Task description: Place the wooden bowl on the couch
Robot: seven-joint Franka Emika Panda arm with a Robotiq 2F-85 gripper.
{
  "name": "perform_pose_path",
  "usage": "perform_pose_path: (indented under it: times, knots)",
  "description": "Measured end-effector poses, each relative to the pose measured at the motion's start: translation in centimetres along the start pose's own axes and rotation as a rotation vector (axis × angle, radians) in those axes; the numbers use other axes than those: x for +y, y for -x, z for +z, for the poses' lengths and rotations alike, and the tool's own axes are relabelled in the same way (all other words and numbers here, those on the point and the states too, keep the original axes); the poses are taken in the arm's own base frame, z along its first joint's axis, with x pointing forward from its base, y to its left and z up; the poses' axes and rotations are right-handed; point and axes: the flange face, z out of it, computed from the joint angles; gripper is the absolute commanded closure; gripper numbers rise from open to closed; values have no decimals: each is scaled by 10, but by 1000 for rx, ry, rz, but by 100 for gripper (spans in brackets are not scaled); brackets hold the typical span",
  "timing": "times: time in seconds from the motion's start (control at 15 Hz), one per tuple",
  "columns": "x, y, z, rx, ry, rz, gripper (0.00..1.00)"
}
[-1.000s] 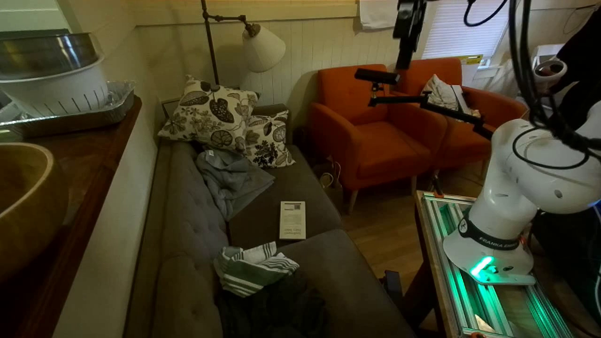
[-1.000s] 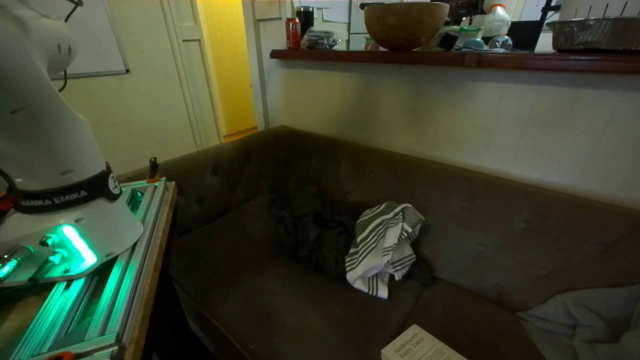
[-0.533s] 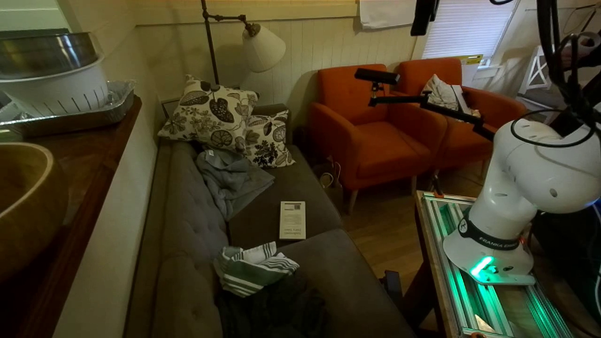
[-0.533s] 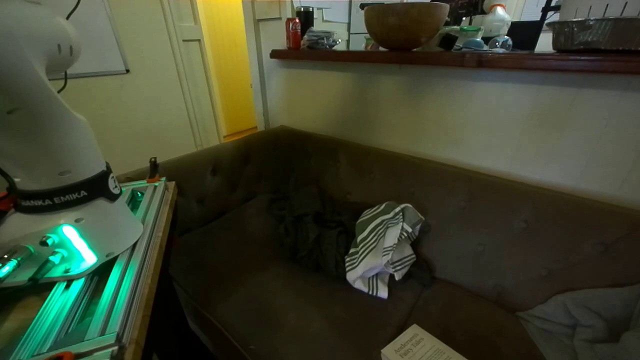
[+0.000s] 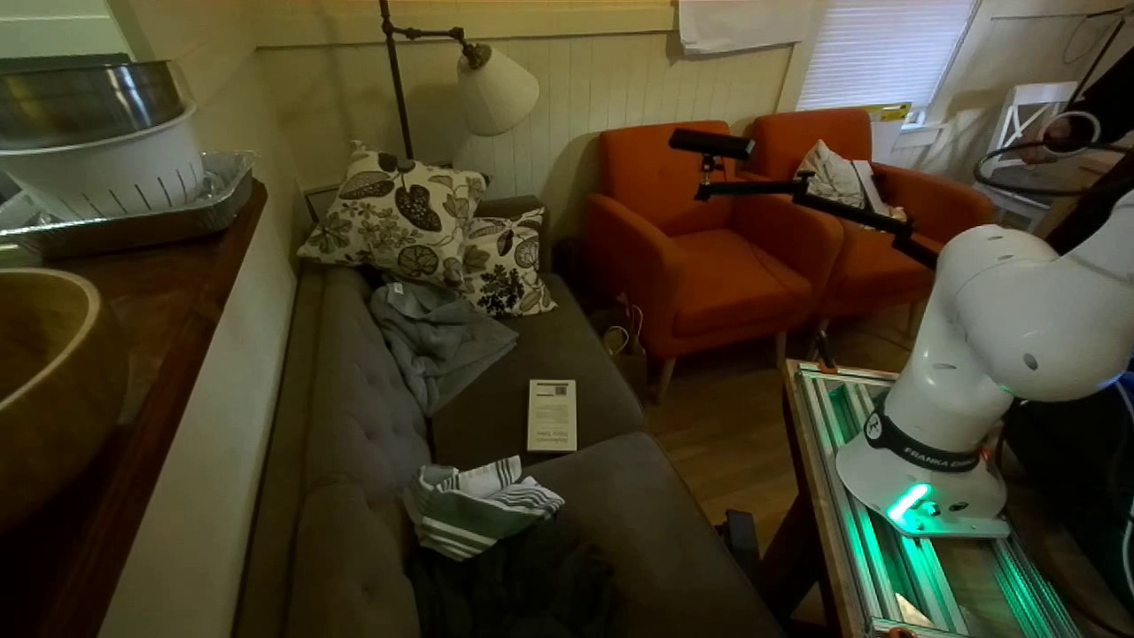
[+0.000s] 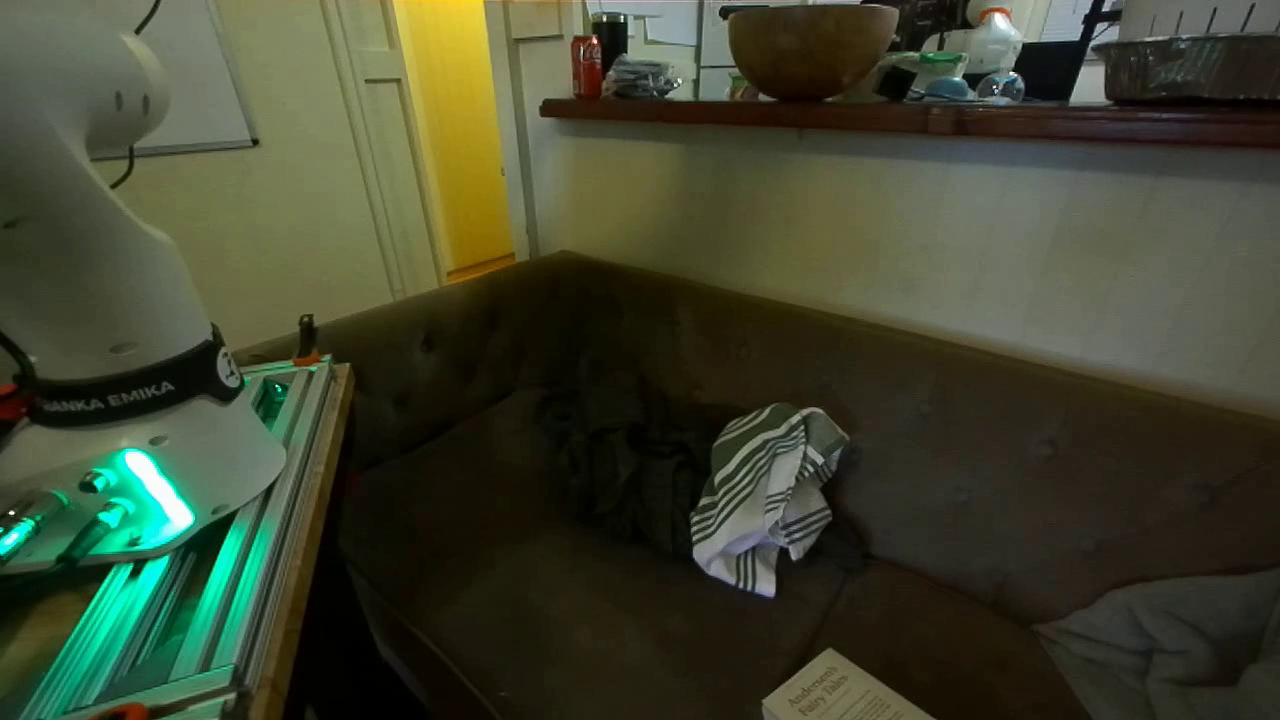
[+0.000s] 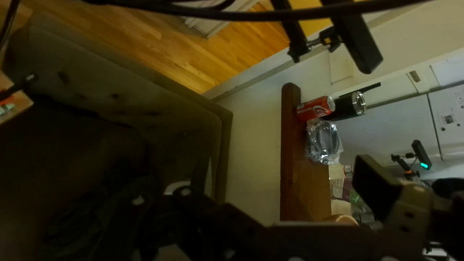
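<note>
The wooden bowl [image 5: 62,399] stands upright on a dark wooden ledge at the left of an exterior view. It also shows on the ledge in an exterior view [image 6: 812,55]. In the wrist view only a bit of its rim [image 7: 344,219] shows, mostly hidden behind the gripper body. The grey-brown couch [image 5: 629,505] runs below the ledge and also shows in an exterior view [image 6: 500,590] and the wrist view [image 7: 152,98]. My gripper [image 7: 288,177] is open, with its fingers wide apart and nothing between them. It is out of frame in both exterior views.
The couch holds a striped towel [image 6: 765,500], a book [image 5: 552,416], a grey cloth [image 5: 443,337] and pillows [image 5: 407,217]. The ledge [image 6: 680,112] also bears a red can [image 6: 587,67], a plastic-wrapped item [image 6: 642,78] and a foil tray [image 6: 1190,70]. A camera arm [image 5: 824,199] stands beside the robot.
My arm has swung so that its hanging dark end part moved up and right out of an exterior view. The arm's shoulder has turned slightly. The bowl and couch items have not moved.
</note>
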Motion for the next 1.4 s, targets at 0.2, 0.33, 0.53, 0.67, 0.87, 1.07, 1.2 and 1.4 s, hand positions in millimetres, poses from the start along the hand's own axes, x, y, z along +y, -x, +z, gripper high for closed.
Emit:
perform_pose_path:
  times: [0.2,0.33,0.53,0.67,0.87,1.07,1.2,1.4]
  knots:
    - [-17,10,-8,2,-21,50,0]
    - [-14,5,-6,-3,-20,50,0]
    - [-14,4,-6,-4,-20,49,0]
    - [-14,4,-6,-3,-20,50,0]
    - [-23,-13,-9,125,-63,77,0]
    - [-45,-50,-4,305,-83,64,0]
    - [-64,-79,4,423,-60,35,0]
    - [-98,-121,25,577,9,-37,0]
